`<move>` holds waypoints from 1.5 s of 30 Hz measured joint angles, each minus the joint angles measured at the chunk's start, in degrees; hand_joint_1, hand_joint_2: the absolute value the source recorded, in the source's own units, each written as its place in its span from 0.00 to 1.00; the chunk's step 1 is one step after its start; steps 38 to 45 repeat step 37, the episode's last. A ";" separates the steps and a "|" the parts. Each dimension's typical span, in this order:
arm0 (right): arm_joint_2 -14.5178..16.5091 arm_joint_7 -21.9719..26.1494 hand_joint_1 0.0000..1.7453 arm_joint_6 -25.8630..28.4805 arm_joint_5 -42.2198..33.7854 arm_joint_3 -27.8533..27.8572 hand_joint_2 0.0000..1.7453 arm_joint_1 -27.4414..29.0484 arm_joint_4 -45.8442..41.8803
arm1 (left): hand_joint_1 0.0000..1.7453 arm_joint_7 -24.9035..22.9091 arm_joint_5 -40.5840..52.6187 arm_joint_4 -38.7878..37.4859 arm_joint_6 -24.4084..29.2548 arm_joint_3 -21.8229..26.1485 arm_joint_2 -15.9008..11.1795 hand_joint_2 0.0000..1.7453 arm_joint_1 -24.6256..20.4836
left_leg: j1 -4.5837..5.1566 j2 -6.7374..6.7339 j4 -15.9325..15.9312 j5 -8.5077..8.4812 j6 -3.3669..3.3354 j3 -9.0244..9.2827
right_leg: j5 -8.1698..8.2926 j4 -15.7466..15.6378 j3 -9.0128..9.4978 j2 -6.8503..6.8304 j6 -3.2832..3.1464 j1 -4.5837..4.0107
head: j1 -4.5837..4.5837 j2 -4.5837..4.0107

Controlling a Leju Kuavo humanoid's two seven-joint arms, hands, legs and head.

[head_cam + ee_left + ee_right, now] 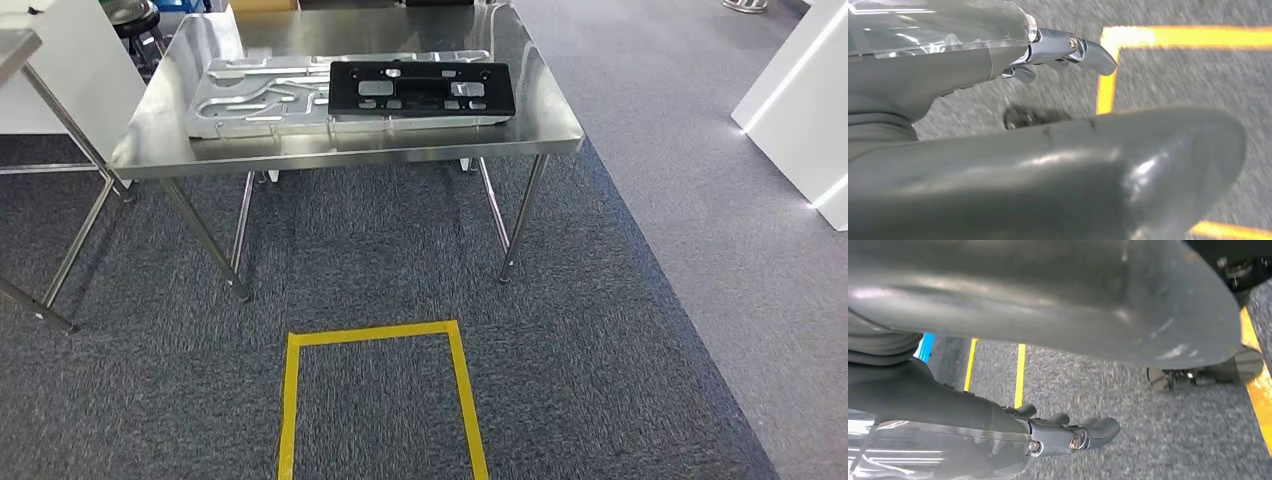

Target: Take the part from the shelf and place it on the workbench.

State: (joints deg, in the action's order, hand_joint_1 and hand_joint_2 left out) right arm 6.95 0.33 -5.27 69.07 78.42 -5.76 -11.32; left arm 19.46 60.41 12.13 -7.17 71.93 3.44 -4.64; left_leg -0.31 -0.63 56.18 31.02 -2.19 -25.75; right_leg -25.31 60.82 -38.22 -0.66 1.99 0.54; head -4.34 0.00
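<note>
A black flat part (421, 90) with several cut-outs lies on a silver machined plate (255, 98) on the steel workbench (350, 152) ahead of me. Both arms hang low over the carpet. In the left wrist view my left hand (1013, 165) holds nothing, its thick thumb in front and its fingers (1068, 47) stretched out apart from it. In the right wrist view my right hand (1048, 305) is likewise empty, with its fingers (1073, 435) loosely extended and well apart from the thumb.
A yellow tape rectangle (290, 400) marks the dark carpet in front of the workbench. Another steel table (20, 45) stands at the left. A black stool (135, 20) is behind it. White cabinets (800, 110) stand on the lighter floor at the right.
</note>
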 joint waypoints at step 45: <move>0.37 -3.39 0.00 2.85 -0.12 -0.17 0.33 0.41 0.15 | 0.00 -2.92 -0.54 0.01 1.75 0.07 -0.27 1.00 0.33 | -0.41 0.06 0.69 -3.66 -0.19 -4.71 | -8.53 10.65 1.61 0.53 1.27 1.09 | -0.01 0.00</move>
